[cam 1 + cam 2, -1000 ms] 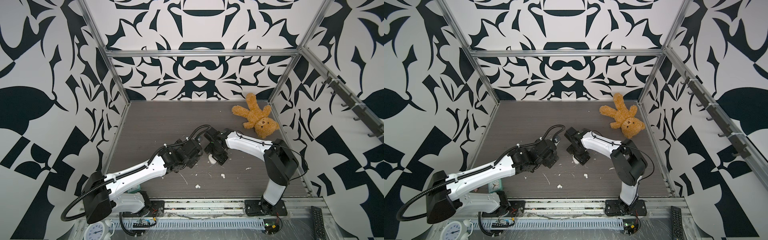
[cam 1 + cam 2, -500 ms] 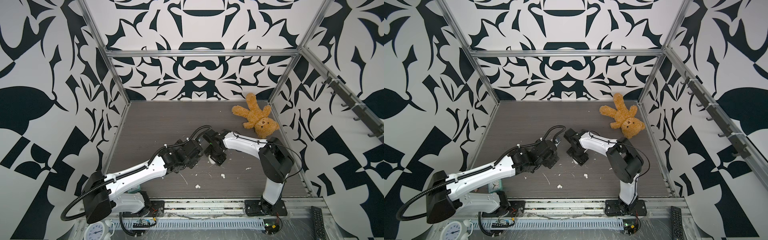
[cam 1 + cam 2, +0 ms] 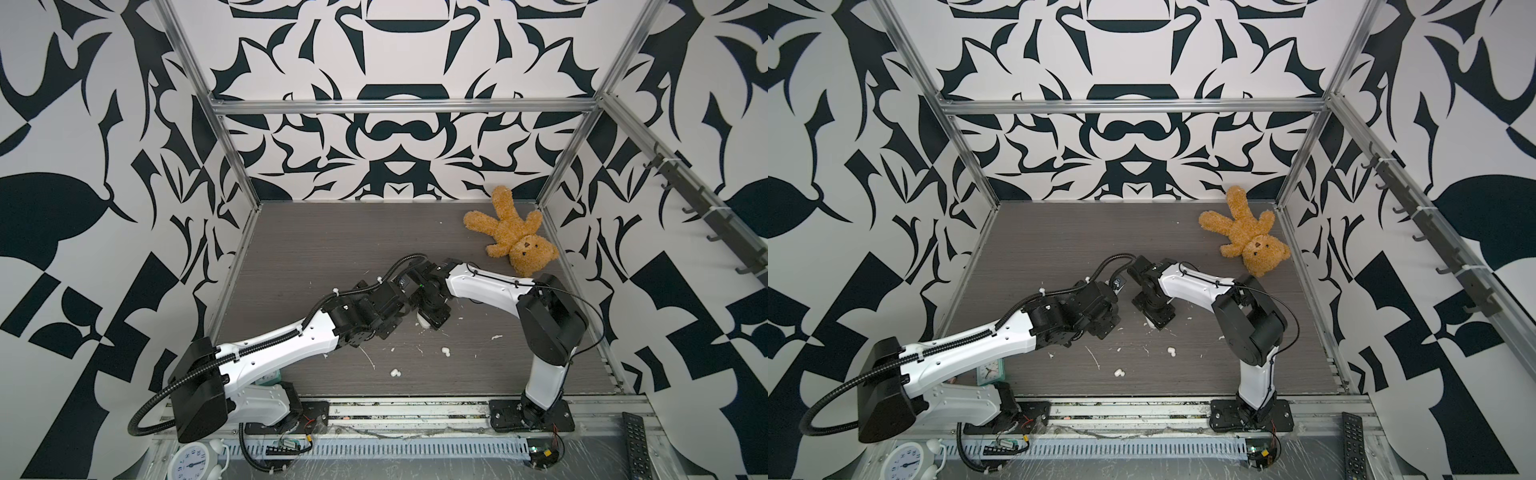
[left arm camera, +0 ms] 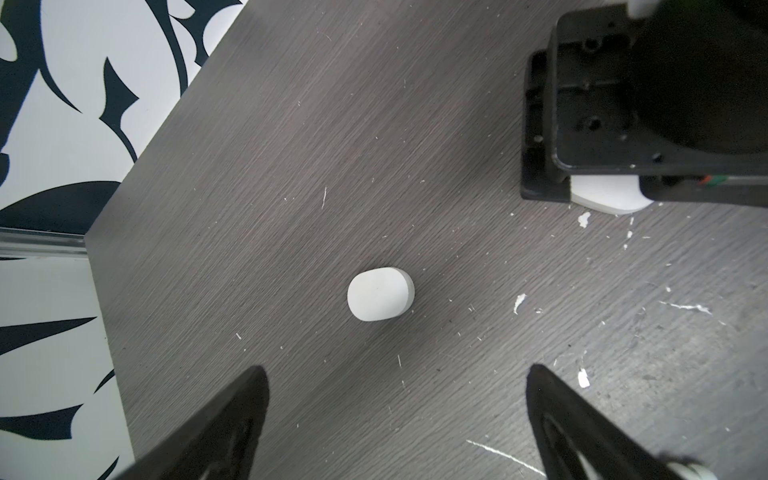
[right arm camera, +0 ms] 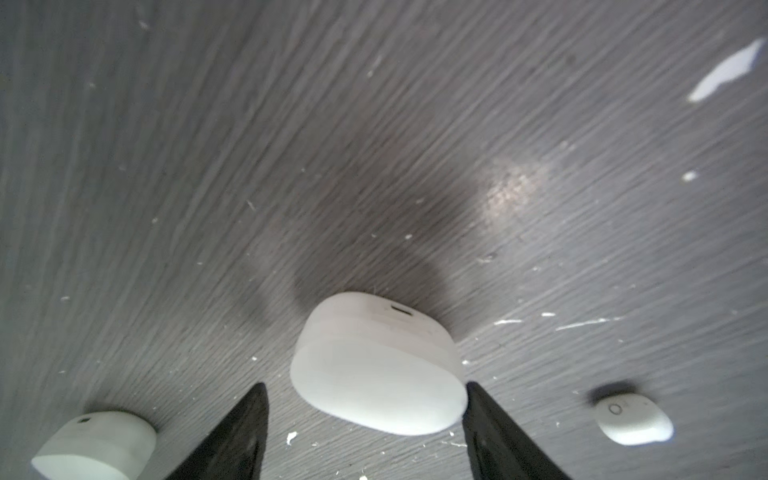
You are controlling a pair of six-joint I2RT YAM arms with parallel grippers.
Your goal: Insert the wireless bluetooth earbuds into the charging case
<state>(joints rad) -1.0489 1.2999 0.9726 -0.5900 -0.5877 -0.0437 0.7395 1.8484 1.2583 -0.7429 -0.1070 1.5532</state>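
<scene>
1. The right gripper (image 5: 363, 386) is lowered over a closed white charging case (image 5: 374, 365) near the middle of the bench (image 3: 332, 241).
2. Its jaws are set apart on either side of that case. One finger seems to touch it and a gap is seen at the other, so nothing is pinched yet.
3. The case's long axis is laid across from finger to finger, so the wider span is judged to be the one that would be squeezed.
4. The left gripper (image 4: 397, 368) is spread wide and empty. A second case (image 4: 380, 294) is seen straight ahead of it, clear of both fingers.
5. Two earbuds (image 3: 446, 351) are found loose toward the bench's front edge, apart from both grippers.
6. One of these earbuds is seen just outside one of the right gripper's fingers and is judged easier for that arm to reach.
</scene>
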